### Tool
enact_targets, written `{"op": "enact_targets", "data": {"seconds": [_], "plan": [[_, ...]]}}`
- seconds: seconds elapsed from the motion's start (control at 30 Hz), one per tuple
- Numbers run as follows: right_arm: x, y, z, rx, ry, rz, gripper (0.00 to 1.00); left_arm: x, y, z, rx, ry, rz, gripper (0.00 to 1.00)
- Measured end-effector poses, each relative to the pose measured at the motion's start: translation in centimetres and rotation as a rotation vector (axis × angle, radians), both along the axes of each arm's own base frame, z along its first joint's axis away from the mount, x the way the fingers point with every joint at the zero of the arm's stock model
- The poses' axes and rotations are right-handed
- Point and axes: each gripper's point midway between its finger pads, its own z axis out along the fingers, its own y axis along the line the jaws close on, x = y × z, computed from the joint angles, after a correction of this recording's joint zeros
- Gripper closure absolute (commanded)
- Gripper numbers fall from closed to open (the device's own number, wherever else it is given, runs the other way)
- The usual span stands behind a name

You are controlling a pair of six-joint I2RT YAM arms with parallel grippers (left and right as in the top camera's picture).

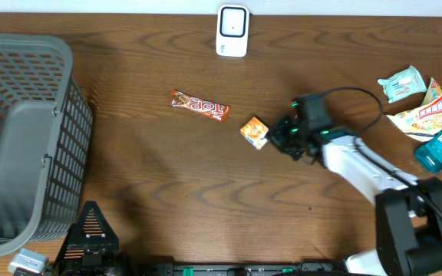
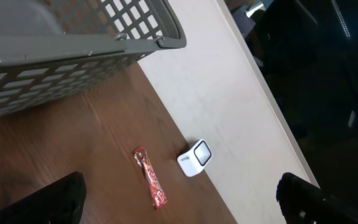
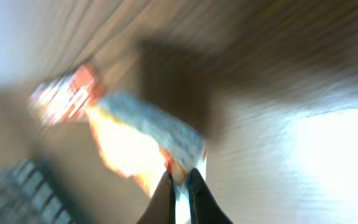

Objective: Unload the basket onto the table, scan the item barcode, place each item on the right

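Candy bar [image 1: 199, 106], white scanner [image 1: 232, 31] and grey basket [image 1: 21, 138] lie apart on the table [image 1: 167, 199] — right hand [image 1: 278, 137] shut beside an orange packet [image 1: 254, 132]; left hand [image 2: 182, 199] wide open, empty.

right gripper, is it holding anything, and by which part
The right gripper is shut beside the small orange snack packet, holding nothing; the wrist view is too blurred for more.

Candy bar [image 1: 199, 107] wrapper reads "TOP". Print on the orange packet [image 1: 254, 132], snack packet [image 1: 428, 111] and blue bottle [image 1: 441, 148] is too small to read.
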Motion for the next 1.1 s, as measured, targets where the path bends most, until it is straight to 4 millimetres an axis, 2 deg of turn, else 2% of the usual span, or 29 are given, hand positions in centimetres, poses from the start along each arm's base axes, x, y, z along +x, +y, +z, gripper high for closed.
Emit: {"op": "enact_targets", "data": {"seconds": [0.1,0.23,0.33,0.37,0.5,0.63,0.67,0.73,0.8,0.93,1.0,1.1], "plan": [[-1.8,0.7,1.4,0.156,0.045,0.112,0.99,0.0,0.0,0.0,0.000,0.000,0.000,0.02],[-4.5,1.9,2.2,0.255,0.106,0.224,0.98,0.0,0.0,0.0,0.000,0.000,0.000,0.02],[-4.7,1.9,2.0,0.235,0.074,0.268,0.49,0.0,0.0,0.0,0.000,0.000,0.000,0.02],[-4.5,1.6,1.7,0.205,0.063,0.267,0.46,0.0,0.0,0.0,0.000,0.000,0.000,0.02],[-2.6,-0.1,0.3,0.063,0.002,0.209,0.46,0.0,0.0,0.0,0.000,0.000,0.000,0.02],[0.0,-2.3,-0.4,-0.083,-0.071,0.101,0.53,0.0,0.0,0.0,0.000,0.000,0.000,0.02],[0.7,-2.8,-0.4,-0.110,-0.089,0.076,0.59,0.0,0.0,0.0,0.000,0.000,0.000,0.02],[2.0,-3.5,-0.3,-0.149,-0.127,0.019,0.61,0.0,0.0,0.0,0.000,0.000,0.000,0.02],[2.5,-3.3,0.0,-0.156,-0.150,0.000,0.60,0.0,0.0,0.0,0.000,0.000,0.000,0.02],[2.9,-1.4,0.1,-0.152,-0.186,0.012,0.59,0.0,0.0,0.0,0.000,0.000,0.000,0.02],[2.7,-0.2,-0.4,-0.155,-0.190,0.032,0.59,0.0,0.0,0.0,0.000,0.000,0.000,0.02],[2.4,0.5,-1.2,-0.176,-0.183,0.045,0.60,0.0,0.0,0.0,0.000,0.000,0.000,0.02]]}}
